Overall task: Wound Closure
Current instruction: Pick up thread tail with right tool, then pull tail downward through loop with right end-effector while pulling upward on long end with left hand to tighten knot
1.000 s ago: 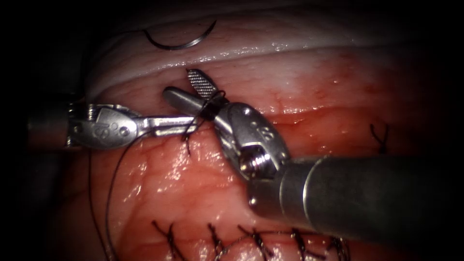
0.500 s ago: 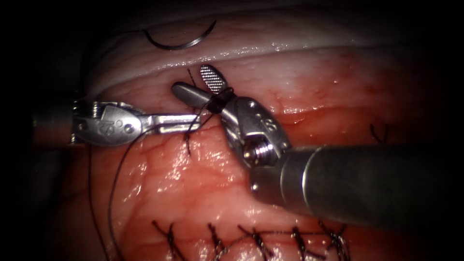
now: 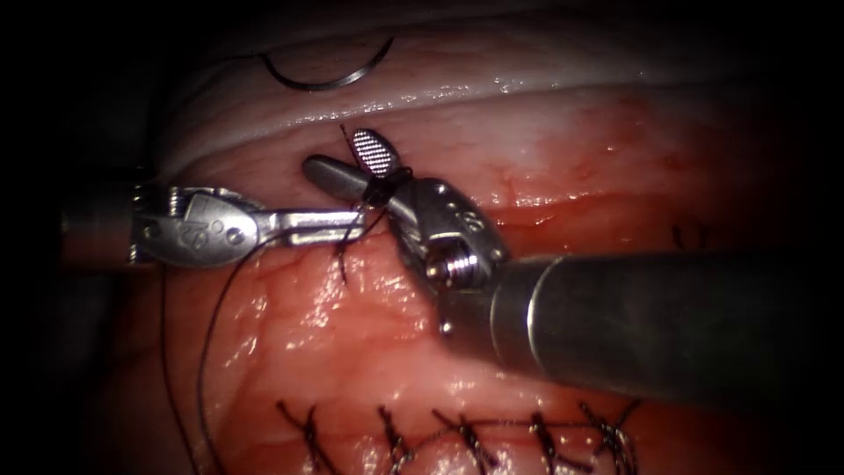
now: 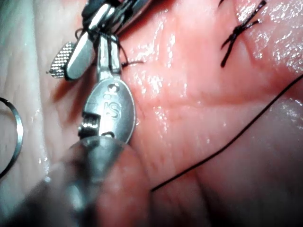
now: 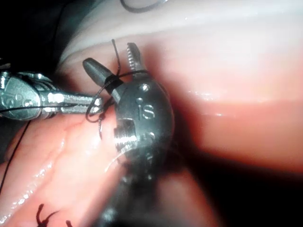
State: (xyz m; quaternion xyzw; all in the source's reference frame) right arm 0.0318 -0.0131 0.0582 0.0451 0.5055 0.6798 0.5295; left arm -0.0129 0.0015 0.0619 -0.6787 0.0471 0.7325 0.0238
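Near edge: 5 finished stitches point(image 3: 466, 440) in a row on tissue point(image 3: 352, 325). Mid: 2 tools. Right tool point(image 3: 347, 160) jaws apart, thread point(image 3: 380, 189) looped round them; left tool point(image 3: 356, 222) jaws clamped on thread. Far: 1 needle point(image 3: 330, 77) lay free on tissue, not in it.

A row of dark, knotted finished stitches point(image 3: 466, 435) is seen along the lower edge of the endoscope view, set side by side on the tissue point(image 3: 334, 334). One more small dark stitch with two short ends point(image 3: 690, 237) is seen well apart from them, far to the right. Thin wet red fluid point(image 3: 563, 220) is spread over the surface and is shining in places.
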